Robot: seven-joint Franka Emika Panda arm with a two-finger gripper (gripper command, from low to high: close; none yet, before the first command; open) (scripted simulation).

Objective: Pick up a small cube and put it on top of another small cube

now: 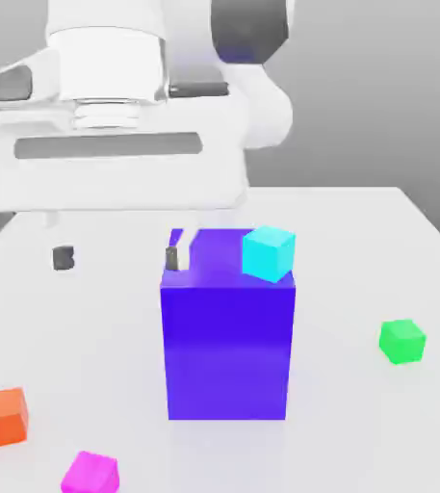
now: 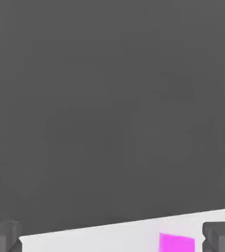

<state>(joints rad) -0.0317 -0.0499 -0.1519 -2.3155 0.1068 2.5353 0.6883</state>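
Near the front edge of the white counter (image 1: 89, 337), the small magenta-pink cube (image 1: 90, 473) is lying free, just beside the orange cube (image 1: 4, 417). In front of the tall blue-violet block (image 1: 228, 332), which is carrying a cyan cube (image 1: 268, 253), the tool (image 1: 117, 258) is hovering with its fingers spread wide apart, gripping nothing.

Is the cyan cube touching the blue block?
Touching. In the exterior view the cyan cube sits on the top face of the blue block, with no gap between them.
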